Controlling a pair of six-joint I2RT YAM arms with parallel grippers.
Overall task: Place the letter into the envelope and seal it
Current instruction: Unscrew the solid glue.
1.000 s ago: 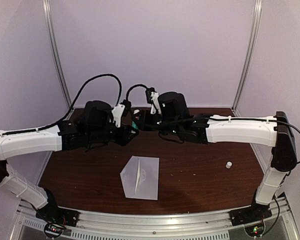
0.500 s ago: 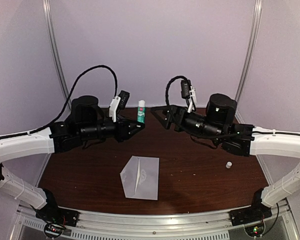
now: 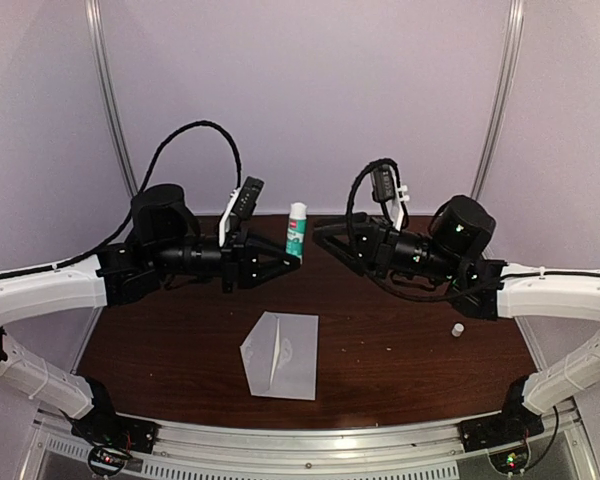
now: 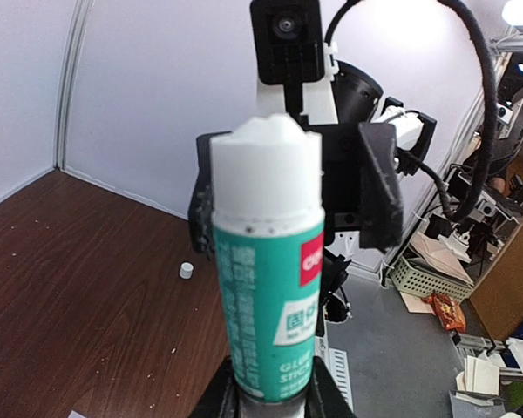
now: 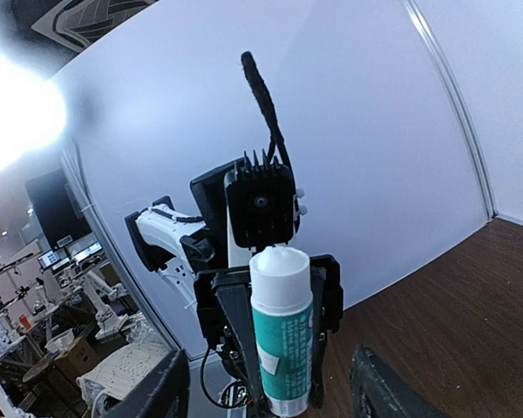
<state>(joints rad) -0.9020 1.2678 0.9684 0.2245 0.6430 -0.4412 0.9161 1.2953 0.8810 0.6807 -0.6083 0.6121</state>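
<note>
My left gripper [image 3: 292,258] is raised over the far half of the table [image 3: 410,360] and reaches toward the middle. It is clamped on the lower end of a glue stick [image 3: 296,229]. The stick stands upright, green label facing the camera, its white top bare. A black cable [image 3: 195,155] loops up behind that wrist.

Nearer the front edge, the envelope [image 3: 283,352] lies flat on the dark wood, below the 2 grippers and well apart from both. Its pointed flap is folded out to the left. I cannot tell the letter apart from the envelope, nor whether it is inside.

Just right of the stick, my right gripper [image 3: 325,233] faces it at about the same height, close to it but not touching. Its jaws are spread wide with nothing between them. From the right wrist, the stick is straight ahead, and the left wrist's camera sits directly behind it.

Farther right, a small white cap [image 3: 458,328] rests on the table under my right forearm, well away from the envelope.
</note>
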